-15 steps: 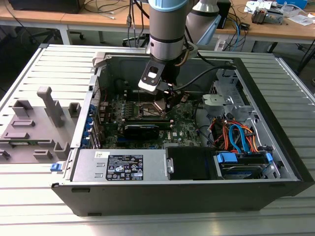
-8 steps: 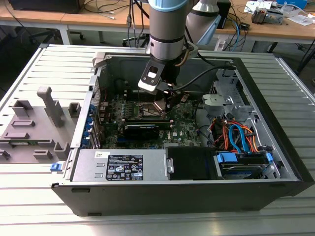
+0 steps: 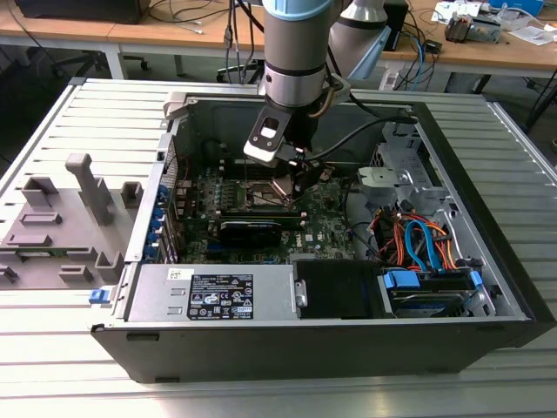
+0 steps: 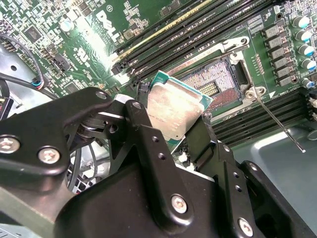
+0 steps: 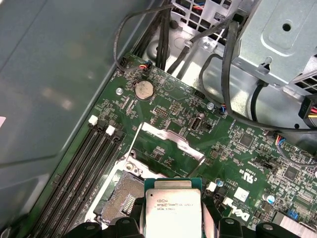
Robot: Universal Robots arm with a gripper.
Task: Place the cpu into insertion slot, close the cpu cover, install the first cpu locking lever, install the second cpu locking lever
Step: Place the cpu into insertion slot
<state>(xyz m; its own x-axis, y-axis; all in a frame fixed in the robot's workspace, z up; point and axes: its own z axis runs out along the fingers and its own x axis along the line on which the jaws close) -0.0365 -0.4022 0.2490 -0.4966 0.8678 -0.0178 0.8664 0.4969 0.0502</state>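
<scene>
Item: cpu (image 4: 174, 106), clamped by opposite edges in the gripper (image 4: 173, 133), not yet seated, near the open insertion slot (image 4: 215, 85), cpu cover (image 5: 173, 141) raised, at one o'clock of the graphics card (image 3: 251, 230) in the exterior view; handling judgement: level chip, align corners, lower straight, never slide across pins.

The cpu (image 4: 176, 111), a flat square with silvery-grey top and green edge, is tilted over the insertion slot (image 4: 218, 82), unseated. The slot's contact field lies exposed within its silver rim. The cpu cover (image 5: 173, 140), a windowed metal frame, stands raised.
</scene>
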